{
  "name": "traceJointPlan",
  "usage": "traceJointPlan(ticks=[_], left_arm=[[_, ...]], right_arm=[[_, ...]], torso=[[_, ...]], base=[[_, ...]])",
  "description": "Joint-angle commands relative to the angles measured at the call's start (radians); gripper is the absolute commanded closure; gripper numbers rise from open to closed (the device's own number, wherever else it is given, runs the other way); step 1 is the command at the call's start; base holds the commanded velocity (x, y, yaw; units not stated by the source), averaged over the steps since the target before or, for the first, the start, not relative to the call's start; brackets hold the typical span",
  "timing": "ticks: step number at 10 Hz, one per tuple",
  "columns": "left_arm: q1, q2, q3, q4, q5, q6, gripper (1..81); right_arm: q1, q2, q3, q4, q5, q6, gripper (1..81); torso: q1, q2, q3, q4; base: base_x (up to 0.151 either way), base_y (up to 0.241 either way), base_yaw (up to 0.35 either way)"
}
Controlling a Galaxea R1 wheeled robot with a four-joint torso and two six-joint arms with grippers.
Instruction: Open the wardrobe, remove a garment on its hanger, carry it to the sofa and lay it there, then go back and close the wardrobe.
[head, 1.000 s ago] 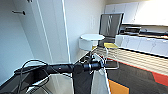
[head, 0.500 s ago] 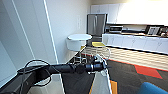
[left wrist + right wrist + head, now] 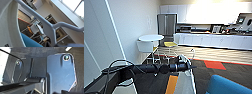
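Note:
My left arm reaches in from the left, and my left gripper (image 3: 185,66) is shut on the white hanger (image 3: 183,59). The white garment (image 3: 186,82) hangs from it toward the floor. The left wrist view has the hanger's (image 3: 50,26) arms and neck close up, with the garment's white cloth (image 3: 7,25) beside them. A corner of the turquoise-blue sofa (image 3: 227,86) rises at the lower right, just right of the hanging garment. The left wrist view also catches the sofa (image 3: 29,42), below the hanger. The right wrist view looks down past robot parts at dark carpet.
Tall white panels (image 3: 99,40) line the left side. Ahead to the left are a round white table (image 3: 151,37) and chairs (image 3: 170,45). A steel fridge (image 3: 167,24) and a long white kitchen counter (image 3: 214,40) run along the back. The carpet is dark with orange and red patches.
The whole head picture has slid left, so the camera has turned right. The blue sofa corner has come in at the lower right. The left arm still holds the hanger out front.

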Motion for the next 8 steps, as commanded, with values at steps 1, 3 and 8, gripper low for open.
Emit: traceJointPlan(ticks=[1,3,8], left_arm=[[-0.181,0.000,0.020,0.032,-0.027,0.012,81.1],[-0.181,-0.006,0.020,0.030,-0.027,0.012,81.1],[-0.181,-0.009,0.020,0.030,-0.027,0.012,81.1]], right_arm=[[0.038,0.013,0.008,0.005,-0.057,-0.002,1.0],[0.040,0.013,0.008,0.006,-0.057,-0.002,1.0],[0.041,0.015,0.008,0.003,-0.057,-0.003,1.0]], torso=[[0.000,0.000,0.000,0.000],[0.000,0.000,0.000,0.000],[0.000,0.000,0.000,0.000]], base=[[0.000,0.000,-0.379],[0.000,0.000,-0.379],[0.000,0.000,-0.379]])
